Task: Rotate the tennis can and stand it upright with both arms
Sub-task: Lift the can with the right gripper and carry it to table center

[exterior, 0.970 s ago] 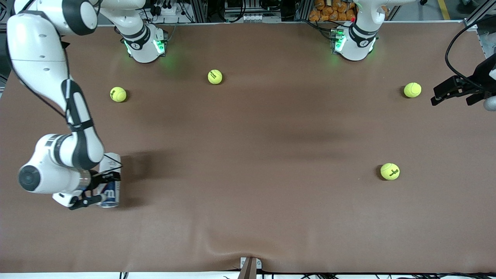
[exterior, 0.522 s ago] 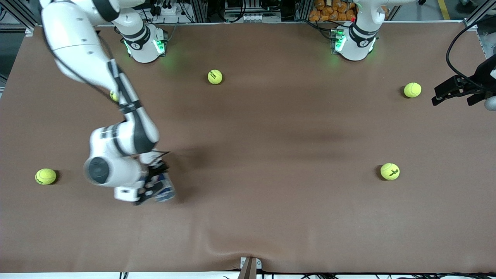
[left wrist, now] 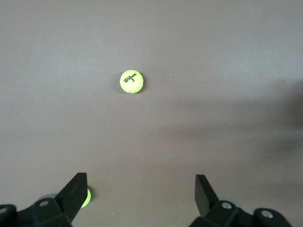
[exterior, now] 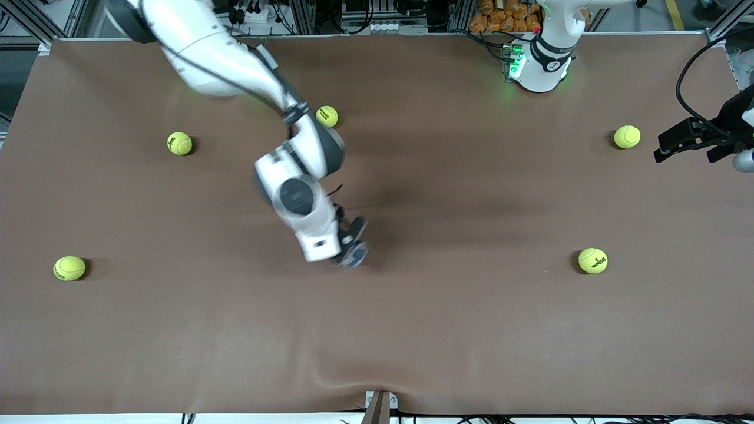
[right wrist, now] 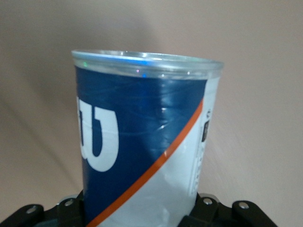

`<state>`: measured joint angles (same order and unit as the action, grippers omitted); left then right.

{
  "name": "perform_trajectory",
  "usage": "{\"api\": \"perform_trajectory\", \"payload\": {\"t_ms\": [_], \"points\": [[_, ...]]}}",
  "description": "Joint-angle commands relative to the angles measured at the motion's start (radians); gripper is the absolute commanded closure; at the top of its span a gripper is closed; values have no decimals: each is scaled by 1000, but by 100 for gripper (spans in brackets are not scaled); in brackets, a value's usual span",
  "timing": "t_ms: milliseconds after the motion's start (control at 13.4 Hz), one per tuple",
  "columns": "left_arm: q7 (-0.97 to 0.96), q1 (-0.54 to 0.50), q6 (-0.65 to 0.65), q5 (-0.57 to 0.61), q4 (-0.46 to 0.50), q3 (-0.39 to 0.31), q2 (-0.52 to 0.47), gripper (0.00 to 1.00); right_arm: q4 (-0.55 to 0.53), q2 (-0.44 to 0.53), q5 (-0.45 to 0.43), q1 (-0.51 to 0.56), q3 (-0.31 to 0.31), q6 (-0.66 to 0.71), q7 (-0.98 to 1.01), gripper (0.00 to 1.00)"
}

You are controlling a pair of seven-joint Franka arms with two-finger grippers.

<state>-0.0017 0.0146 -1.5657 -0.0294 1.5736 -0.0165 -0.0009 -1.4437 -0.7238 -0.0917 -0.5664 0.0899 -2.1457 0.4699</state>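
Brown table (exterior: 471, 330) seen from a high front camera, with two white robot arms reaching over it. The right arm (exterior: 235, 65) stretches over the middle of the table, and its right gripper (exterior: 351, 242) is clamped on the tennis can (exterior: 355, 255), which appears there only as a small blurred navy shape under the wrist. The right wrist view shows far more: the can (right wrist: 142, 142) fills the picture, held between the black fingers (right wrist: 71, 208), with a clear rim, a navy label, a large white "W", an orange-red diagonal stripe and a white panel of print too small to read.

The left gripper (exterior: 692, 138) waits over the left arm's end of the table, fingers wide apart and holding nothing. Its wrist view looks down on a ball (left wrist: 131, 81) printed "Wilson 3", writing the front view cannot resolve. The front view alone shows all five yellow-green balls (exterior: 179, 143) scattered across the table.
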Motion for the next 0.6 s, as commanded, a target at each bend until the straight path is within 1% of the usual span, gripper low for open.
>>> {"api": "perform_trajectory", "payload": {"t_ms": [0,149,299,373,522], "points": [[23,-11,10,-18,-14,4,10,0,20,-5,-159,-100,-10,-17,21,30],[23,-11,10,-33,-15,4,16,0,19,-25,-238,-153,-12,-61,22,29],[23,-16,9,-49,-14,4,19,0,17,-63,-325,-171,-10,-101,36,29],[23,-18,9,-49,-15,4,22,0,17,-78,-344,-176,-10,-132,56,29],[23,-18,10,-52,-14,4,25,0,19,-97,-349,-176,-10,-149,110,25]]}}
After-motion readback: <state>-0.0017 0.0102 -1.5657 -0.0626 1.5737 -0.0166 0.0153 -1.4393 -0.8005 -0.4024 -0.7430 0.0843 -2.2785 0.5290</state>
